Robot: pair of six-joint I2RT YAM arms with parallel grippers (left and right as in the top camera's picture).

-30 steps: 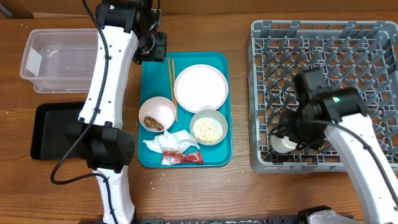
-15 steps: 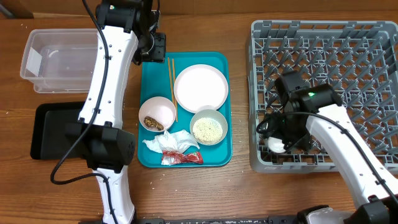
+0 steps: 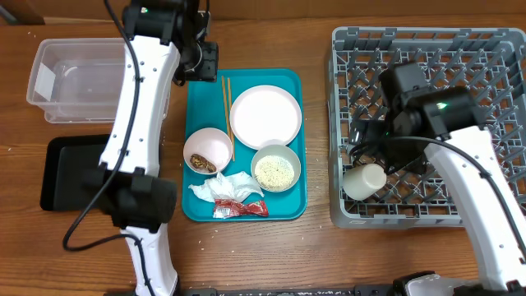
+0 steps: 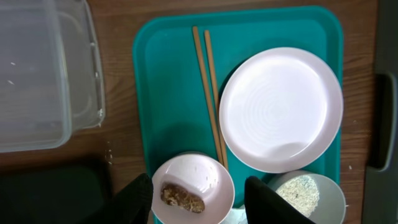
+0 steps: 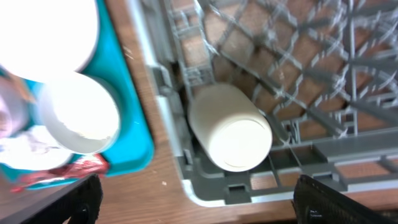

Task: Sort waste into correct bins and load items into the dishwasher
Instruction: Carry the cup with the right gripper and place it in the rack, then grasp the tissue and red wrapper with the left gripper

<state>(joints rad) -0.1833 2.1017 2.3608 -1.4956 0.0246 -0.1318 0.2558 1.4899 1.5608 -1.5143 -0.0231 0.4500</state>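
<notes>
While my right gripper (image 5: 199, 190) hangs with its fingers spread wide and nothing between them, the white cup (image 5: 230, 127) lies on its side in the grey rack (image 3: 427, 215), in the near corner closest to the teal tray (image 4: 168, 124). My left gripper (image 4: 202, 196) is about half open and empty, above the bowl with the brown lump (image 4: 193, 186). On the same tray lie the chopsticks (image 4: 208, 93), the plate (image 4: 280, 109) and the rice bowl (image 3: 274, 167).
</notes>
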